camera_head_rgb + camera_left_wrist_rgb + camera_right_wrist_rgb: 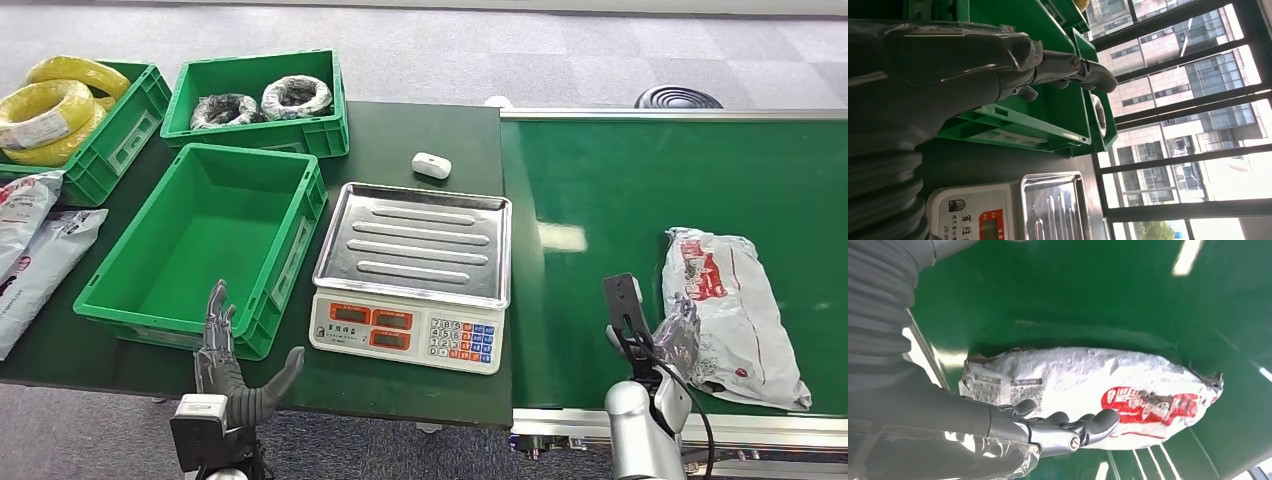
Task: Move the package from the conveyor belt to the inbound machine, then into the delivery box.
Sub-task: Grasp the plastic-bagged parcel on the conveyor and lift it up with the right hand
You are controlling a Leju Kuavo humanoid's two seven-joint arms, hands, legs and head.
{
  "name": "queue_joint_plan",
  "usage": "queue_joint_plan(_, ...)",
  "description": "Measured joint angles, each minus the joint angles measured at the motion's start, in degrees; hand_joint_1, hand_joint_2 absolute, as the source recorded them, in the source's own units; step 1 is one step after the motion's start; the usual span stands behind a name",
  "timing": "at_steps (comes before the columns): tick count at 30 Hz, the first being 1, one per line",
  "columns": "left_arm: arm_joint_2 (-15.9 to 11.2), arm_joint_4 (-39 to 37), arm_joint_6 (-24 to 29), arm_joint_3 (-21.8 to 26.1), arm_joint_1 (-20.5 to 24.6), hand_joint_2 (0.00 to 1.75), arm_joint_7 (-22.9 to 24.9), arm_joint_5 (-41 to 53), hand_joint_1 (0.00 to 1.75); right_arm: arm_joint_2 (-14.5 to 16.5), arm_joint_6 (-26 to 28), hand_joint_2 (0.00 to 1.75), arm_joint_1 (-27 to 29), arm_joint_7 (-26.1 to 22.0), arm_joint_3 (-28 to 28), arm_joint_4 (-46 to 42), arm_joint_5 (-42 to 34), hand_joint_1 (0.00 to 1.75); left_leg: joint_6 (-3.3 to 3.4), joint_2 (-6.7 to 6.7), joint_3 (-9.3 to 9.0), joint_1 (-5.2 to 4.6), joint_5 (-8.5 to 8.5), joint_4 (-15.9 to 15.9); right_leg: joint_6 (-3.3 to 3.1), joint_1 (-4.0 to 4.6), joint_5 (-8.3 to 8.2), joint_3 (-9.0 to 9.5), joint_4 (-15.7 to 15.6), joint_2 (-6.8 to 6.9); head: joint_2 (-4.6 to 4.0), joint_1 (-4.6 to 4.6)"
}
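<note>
In the head view, a crinkled white plastic package (pixel 735 315) with red print lies flat on the glossy green conveyor belt (pixel 640 190) at the lower right of the frame. The right hand (pixel 677 332) sits just beside the package's left edge, fingers spread and holding nothing. At centre, an electronic scale (pixel 415 275) with a ribbed stainless-steel tray and keypad stands on the dark green tabletop (pixel 420 135); a small white rounded object (pixel 431 165) lies above it. To its left is an empty green plastic bin (pixel 205 245), and the left hand (pixel 228 362) hovers at the bin's lower edge with fingers apart. At the upper left, one crate (pixel 258 100) holds dark wrapped coils and another (pixel 85 120) holds yellow coils; white bags (pixel 30 250) lie at the far left. In the left wrist view, the left hand's grey fingers reach out over the green bin's ribbed wall (pixel 1013 125), with the scale's steel tray (pixel 1055 207) at lower centre. In the right wrist view, the hand's dark fingers (pixel 1083 427) stretch alongside the wrinkled package (pixel 1088 390) on the belt, empty and uncurled.
</note>
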State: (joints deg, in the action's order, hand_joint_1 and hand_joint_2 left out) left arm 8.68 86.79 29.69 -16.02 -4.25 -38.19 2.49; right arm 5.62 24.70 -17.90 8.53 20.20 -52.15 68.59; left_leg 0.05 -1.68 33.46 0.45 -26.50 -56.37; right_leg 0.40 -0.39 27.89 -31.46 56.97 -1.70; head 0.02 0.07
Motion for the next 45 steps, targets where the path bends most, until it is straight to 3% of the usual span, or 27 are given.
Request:
queue_joint_plan(13, 0.0, 0.1, 0.0, 0.2, -0.2, 1.75, 1.1, 0.6, 0.00, -0.5, 2.1, 1.75, 3.9, 7.6, 2.6, -6.4, 5.5, 0.00, 0.00, -0.01, 0.01, 0.00, -0.01, 0.0, -0.01, 0.01, 0.01, -0.03, 0.0, 0.00, 0.00, 0.01)
queue_joint_plan(19, 0.0, 0.1, -0.7, 0.3, 0.0, 1.75, 1.7, 1.0, 0.00, -1.3, 3.0, 1.75, 5.6, 16.0, 6.2, -7.7, 17.4, 0.00, 0.00, 0.00, 0.01, -0.01, -0.01, 0.0, -0.01, 0.00, 0.01, -0.03, 0.0, 0.00, 0.00, -0.01)
queue_joint_plan(23, 0.2, 0.3, -1.6, 0.3, 0.1, 1.75, 2.1, 1.7, 0.00, -3.8, 0.8, 1.75, 5.8, 21.1, 7.8, -7.1, 21.1, 0.00, 0.01, -0.01, 0.02, -0.04, -0.02, 0.0, -0.01, -0.01, 0.01, -0.02, 0.0, 0.00, 0.00, -0.01)
queue_joint_plan(29, 0.6, 1.2, -2.1, 0.5, -0.3, 1.75, 2.5, 2.4, 0.00, -10.0, 1.8, 1.75, 4.4, 25.9, 7.5, -1.2, 21.3, 0.00, 0.02, -0.02, 0.02, -0.08, -0.02, 0.0, 0.01, -0.03, 0.00, 0.00, 0.0, 0.00, 0.00, -0.01)
queue_joint_plan(33, 0.6, 1.8, -2.2, 0.6, -1.0, 1.75, 2.5, 2.5, 0.00, -14.2, 2.8, 1.75, 2.9, 26.6, 5.7, 4.7, 21.4, 0.00, 0.02, -0.06, 0.02, -0.08, -0.02, 0.0, 0.01, -0.03, 0.00, 0.00, 0.0, 0.02, 0.00, -0.01)
queue_joint_plan(37, 0.5, 2.1, -2.2, 0.7, -1.5, 1.75, 2.5, 2.5, 0.00, -16.2, 3.6, 1.75, 2.2, 26.6, 5.1, 8.2, 21.4, 0.00, 0.02, -0.05, 0.03, -0.07, -0.02, 0.0, 0.01, -0.02, 0.00, 0.00, 0.0, 0.03, 0.00, -0.01)
queue_joint_plan(41, 0.4, 2.3, -2.0, 1.0, -1.6, 1.75, 2.5, 2.4, 0.00, -16.1, 7.4, 1.75, 2.0, 24.8, 5.5, 9.2, 21.3, 0.00, 0.02, -0.04, 0.03, -0.07, -0.02, 0.0, 0.01, -0.01, 0.00, 0.00, 0.0, 0.03, 0.00, -0.01)
queue_joint_plan(45, 0.0, 2.3, -1.3, 1.3, -1.5, 1.75, 2.3, 1.7, 0.00, -13.8, 9.5, 1.75, 1.9, 18.5, 8.0, 6.1, 20.5, 0.00, 0.02, -0.03, 0.02, -0.06, -0.02, 0.0, 0.01, -0.01, 0.00, -0.01, 0.0, 0.02, 0.00, -0.01)
